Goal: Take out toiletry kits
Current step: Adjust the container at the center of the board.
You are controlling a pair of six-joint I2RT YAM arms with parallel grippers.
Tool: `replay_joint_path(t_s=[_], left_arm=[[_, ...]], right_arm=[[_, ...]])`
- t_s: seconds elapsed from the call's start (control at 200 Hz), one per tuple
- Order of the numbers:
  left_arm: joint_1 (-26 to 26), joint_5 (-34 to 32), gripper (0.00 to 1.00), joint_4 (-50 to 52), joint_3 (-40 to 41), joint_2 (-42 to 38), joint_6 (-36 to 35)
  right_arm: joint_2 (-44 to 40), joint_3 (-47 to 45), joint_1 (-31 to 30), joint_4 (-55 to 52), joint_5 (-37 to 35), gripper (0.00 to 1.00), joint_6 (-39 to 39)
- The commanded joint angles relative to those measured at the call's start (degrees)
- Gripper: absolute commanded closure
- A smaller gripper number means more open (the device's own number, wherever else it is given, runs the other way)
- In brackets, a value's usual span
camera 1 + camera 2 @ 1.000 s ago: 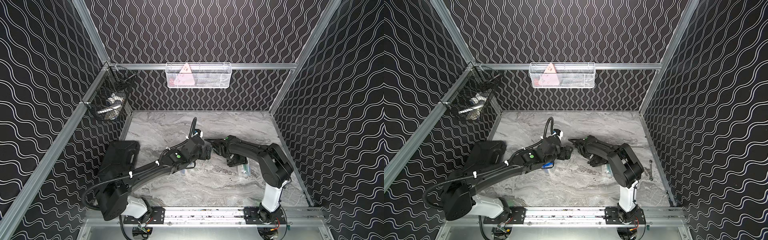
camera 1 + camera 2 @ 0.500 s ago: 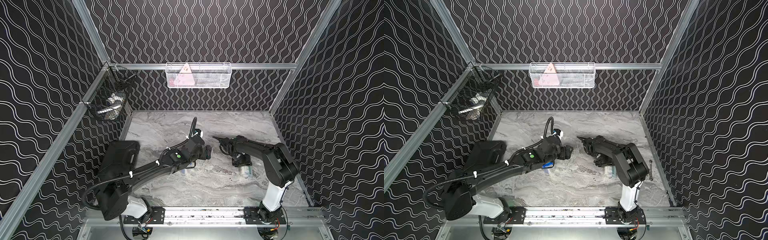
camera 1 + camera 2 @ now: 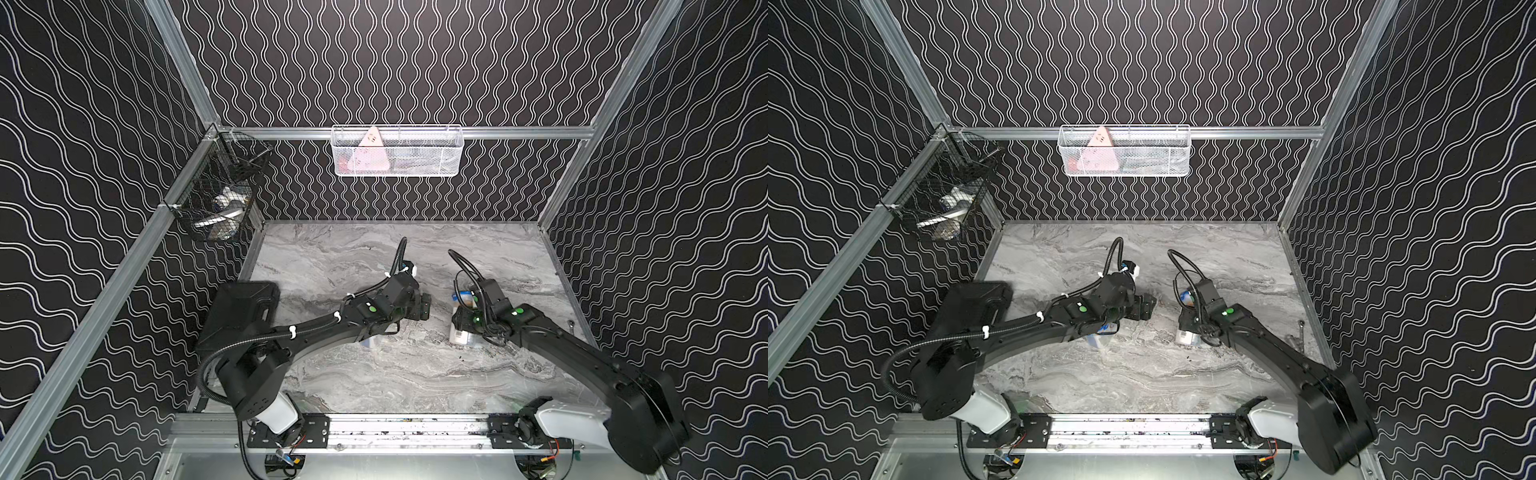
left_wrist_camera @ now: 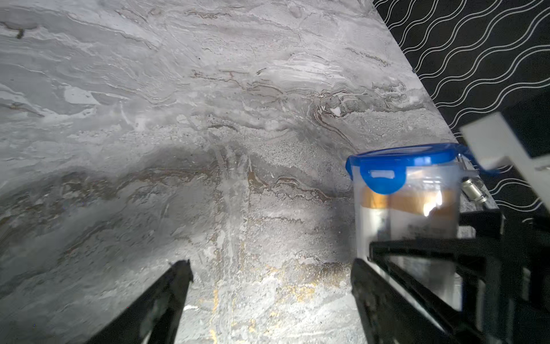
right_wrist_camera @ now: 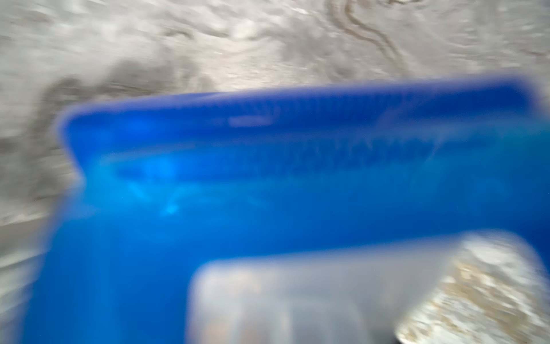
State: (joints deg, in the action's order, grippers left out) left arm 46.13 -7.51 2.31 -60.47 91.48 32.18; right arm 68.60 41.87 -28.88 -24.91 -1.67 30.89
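Marble-grey veining runs across the whole surface (image 3: 374, 257), the floor of a booth closed on 3 sides by black walls (image 3: 395, 62) printed with white wavy lines and edged in aluminium framing (image 3: 498, 132). We take the black hard case (image 3: 241, 309) as our marker; it lies flat at 1 side edge of the surface.

Above the case hangs a black wire basket (image 3: 216, 208) holding pale items. Farther from the case, on the back wall, hangs a white wire basket (image 3: 415, 162) with a pink triangular piece (image 3: 370, 153) inside. A small metal tool (image 3: 1300, 326) lies at the edge farthest from the case.

The nearer toiletry kit (image 3: 1100, 338) sits on the surface near the case, mostly hidden under the left arm (image 3: 316, 332). Beyond it, the left end effector (image 4: 268, 268) is held over the surface, its fingers spread with only bare marble between them.

The farther toiletry kit (image 4: 407, 190), a clear cup, is well apart from the case, with the right end effector (image 3: 465, 322) at it. Black fingers cross the cup's lower body and grip it. The right wrist view gives only a blur of its blue lid (image 5: 297, 134).
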Motion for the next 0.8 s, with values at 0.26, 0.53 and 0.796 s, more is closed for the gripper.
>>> replay_joint_path(t_s=[0.26, 0.53, 0.796], left_arm=[[7.1, -7.1, 0.05, -12.5, -3.6, 8.1, -9.7], [8.6, -20.3, 0.07, -17.3, -4.0, 11.2, -13.5], [8.6, -15.9, 0.07, -30.5, 0.8, 10.8, -17.5]], right_arm=[[-5.9, -5.2, 0.0, 11.6, 6.8, 0.56, -0.5], [-4.9, -3.8, -0.2, 8.3, 7.6, 0.57, -1.1], [-4.7, -3.7, -0.7, 7.6, 8.5, 0.57, -1.1]])
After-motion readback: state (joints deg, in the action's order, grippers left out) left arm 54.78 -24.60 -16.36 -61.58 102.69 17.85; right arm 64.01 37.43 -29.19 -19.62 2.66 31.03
